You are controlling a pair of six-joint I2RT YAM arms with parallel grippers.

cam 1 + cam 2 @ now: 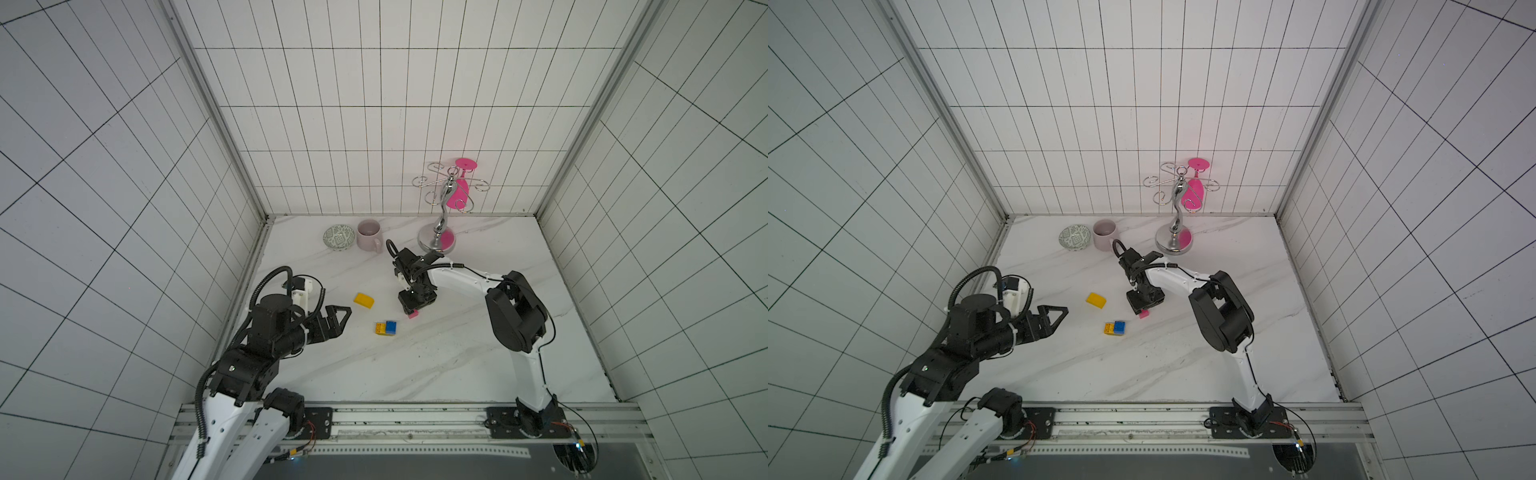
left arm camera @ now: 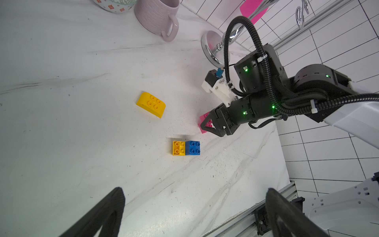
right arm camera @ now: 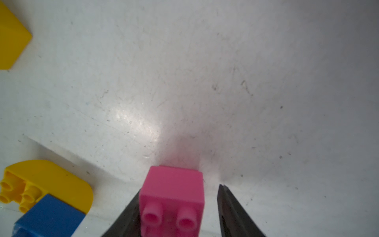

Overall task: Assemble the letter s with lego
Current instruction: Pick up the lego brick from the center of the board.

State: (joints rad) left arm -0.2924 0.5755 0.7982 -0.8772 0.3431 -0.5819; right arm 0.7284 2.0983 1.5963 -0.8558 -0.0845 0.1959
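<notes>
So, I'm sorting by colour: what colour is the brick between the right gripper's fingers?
Pink. The brick shows best in the right wrist view.

**A robot test cell in a lab**

White gridded walls (image 1: 374,124) box in a marble-patterned tabletop (image 1: 457,365). The left arm (image 1: 249,365) and right arm (image 1: 517,316) stand on an aluminium rail (image 1: 415,415) at its front edge. A mug (image 1: 369,235), a bowl (image 1: 339,237) and a chrome glass rack (image 1: 436,241) sit at the back.

Top views: even, diffuse, rather dim light. I see only faint soft shadows on the table (image 1: 457,353). The lines of the wall tiles (image 1: 332,124) bow toward the edges. Right wrist view: glare patch on the table, pink brick (image 3: 172,190) close and blurred, right side darker.
</notes>
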